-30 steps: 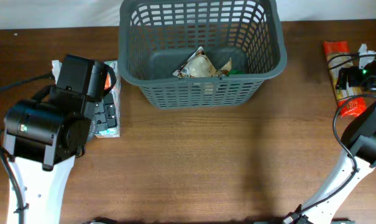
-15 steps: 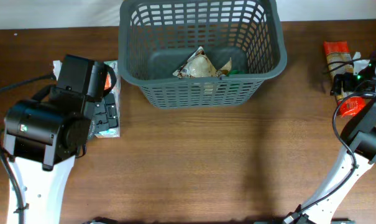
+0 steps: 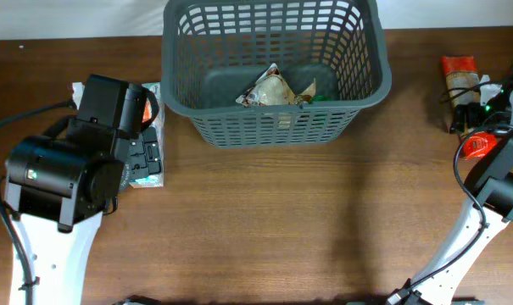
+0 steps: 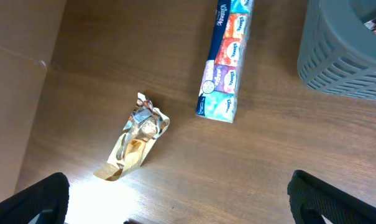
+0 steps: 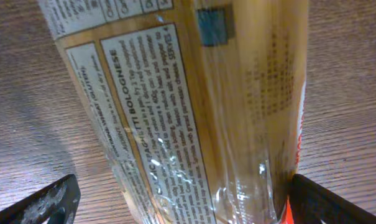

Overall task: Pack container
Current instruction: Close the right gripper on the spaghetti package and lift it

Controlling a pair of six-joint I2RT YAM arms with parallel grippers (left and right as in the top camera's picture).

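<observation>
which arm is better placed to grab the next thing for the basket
Right. The right jaws sit low over the spaghetti packet, open either side of it. The left jaws hang higher, with the tissue pack and wrapper ahead of them.

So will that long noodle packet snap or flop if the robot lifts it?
The spaghetti packet will probably stay fairly stiff, since straight dry strands fill it. Its clear, glossy wrapper looks slippery, so it might slide in a grip. The thin strands could well snap if squeezed hard.
</observation>
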